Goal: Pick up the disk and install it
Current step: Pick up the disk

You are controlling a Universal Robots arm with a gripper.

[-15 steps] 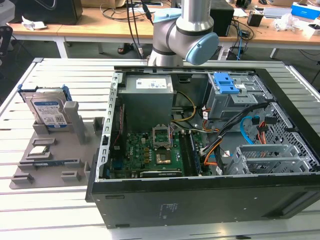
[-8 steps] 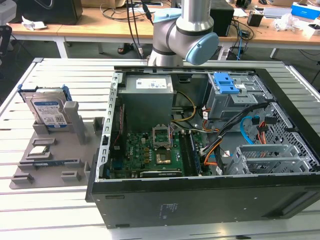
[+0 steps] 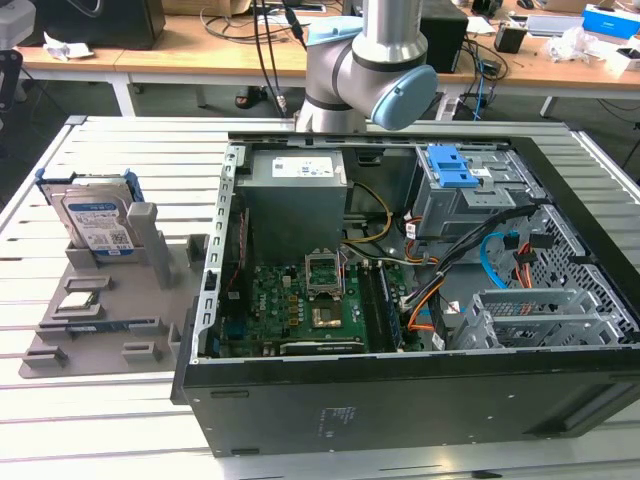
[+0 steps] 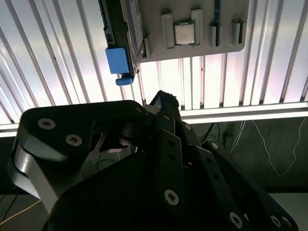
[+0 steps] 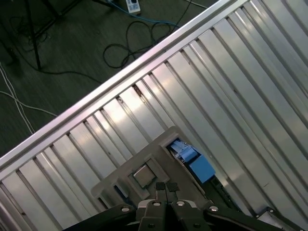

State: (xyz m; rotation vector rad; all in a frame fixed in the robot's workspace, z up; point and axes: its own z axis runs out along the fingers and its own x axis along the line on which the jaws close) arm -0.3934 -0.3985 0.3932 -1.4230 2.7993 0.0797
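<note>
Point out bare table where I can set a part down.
In the exterior view, bare slats lie on the table in front of the grey tray, and behind it toward the table's far edge. Crowded: the tray, holding the disk, and the open computer case.

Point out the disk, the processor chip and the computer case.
disk point(image 3: 95, 225): exterior view, its printed label.
processor chip point(image 4: 184, 33): second wrist view, its metal top.
computer case point(image 3: 400, 410): exterior view, its near black wall.
</note>
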